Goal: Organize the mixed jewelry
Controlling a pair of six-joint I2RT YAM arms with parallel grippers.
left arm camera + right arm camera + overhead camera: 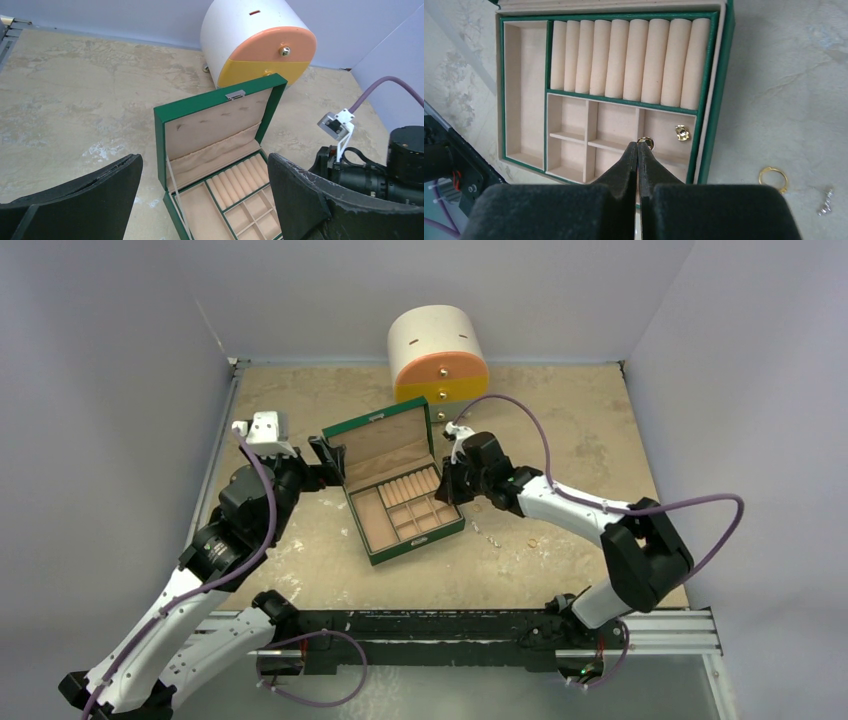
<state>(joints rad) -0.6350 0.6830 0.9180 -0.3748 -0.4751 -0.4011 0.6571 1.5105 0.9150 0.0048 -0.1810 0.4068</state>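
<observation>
Your right claw (638, 146) is pinched shut on a tiny gold ring (645, 142) above the green box (715, 95) in mid frame; open too high and it may bounce out.

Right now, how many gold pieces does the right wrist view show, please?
3: piece in the box, ring at the right gripper tips, ring on the table; others possibly hidden.

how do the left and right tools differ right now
The left tool stands wide open and empty; the right tool is shut, pinching a small gold ring. The left tool sits beside the green box's raised lid; the right tool hangs over its small compartments. Both are black.
</observation>
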